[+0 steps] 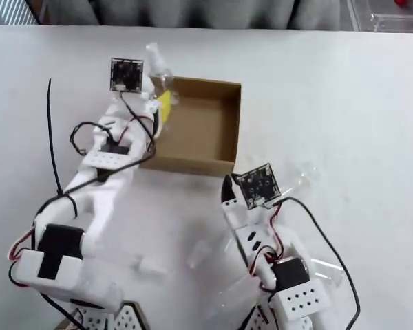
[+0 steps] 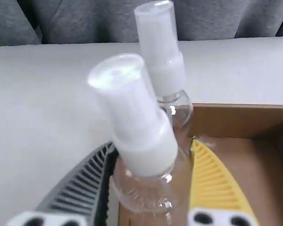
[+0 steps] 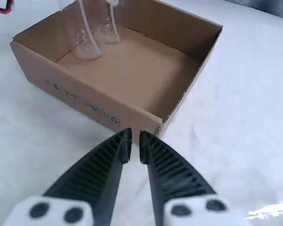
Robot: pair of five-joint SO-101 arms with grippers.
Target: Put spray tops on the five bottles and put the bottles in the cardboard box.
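Note:
The cardboard box [image 1: 205,130] lies open in the middle of the table. My left gripper [image 2: 148,188] is shut on a clear bottle [image 2: 144,183] with a white spray top [image 2: 132,113], holding it tilted between the grey and yellow fingers [image 2: 212,183] just inside the box's far left corner. A second capped bottle [image 2: 162,61] stands right behind it in that corner. Both bottles' bases [image 3: 85,40] rest on the box floor [image 3: 137,70]. My right gripper [image 3: 133,143] hangs shut and empty just outside the box's near right corner [image 1: 228,185].
Several loose clear bottles and spray parts lie on the white table near the arms' bases: one right of the right arm [image 1: 308,175], one near its base [image 1: 329,269], and small pieces [image 1: 150,264] between the arms. A grey curtain hangs behind the table.

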